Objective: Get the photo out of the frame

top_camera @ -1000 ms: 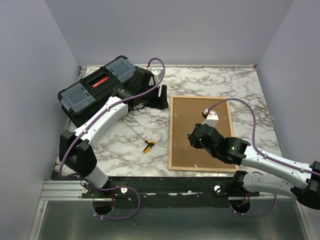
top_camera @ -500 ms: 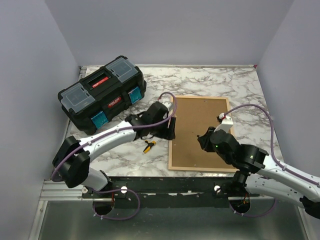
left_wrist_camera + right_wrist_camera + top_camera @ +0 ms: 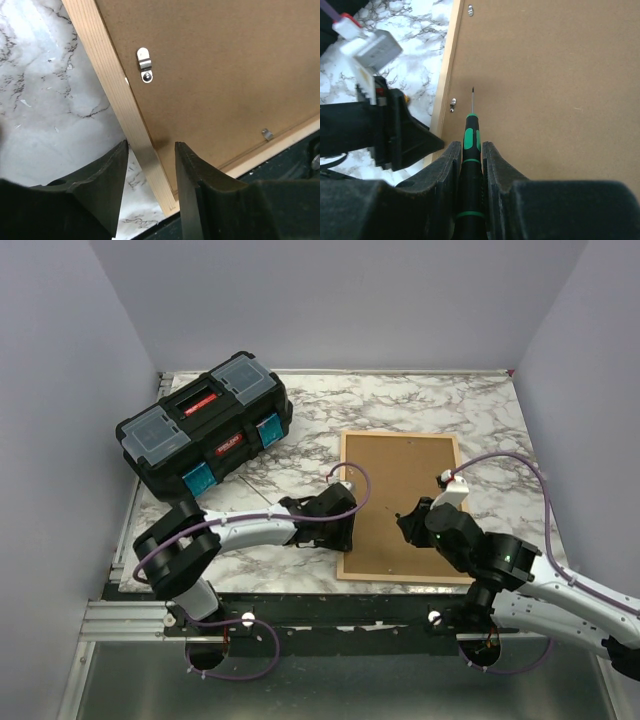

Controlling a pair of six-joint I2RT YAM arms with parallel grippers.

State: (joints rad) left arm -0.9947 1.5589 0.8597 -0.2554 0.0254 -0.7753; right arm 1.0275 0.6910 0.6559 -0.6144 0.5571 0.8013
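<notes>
Frame [image 3: 400,434] lay face-down, backing board [image 3: 400,490] seated; photo not out. Right end effector [image 3: 471,146] clenched screwdriver [image 3: 471,135]; left end effector [image 3: 151,146] closing, astride rim.

The glossy white-and-black left arm [image 3: 250,525] and the matching right arm [image 3: 570,595] are 2 slim limbs of white shells joined by matte black housings. A thin purple cable [image 3: 500,454] loops along each. A green indicator light [image 3: 435,531] glows beside the right one's white connector block [image 3: 451,490]. The fingers [image 3: 100,200] are dull black plastic wedges.
</notes>
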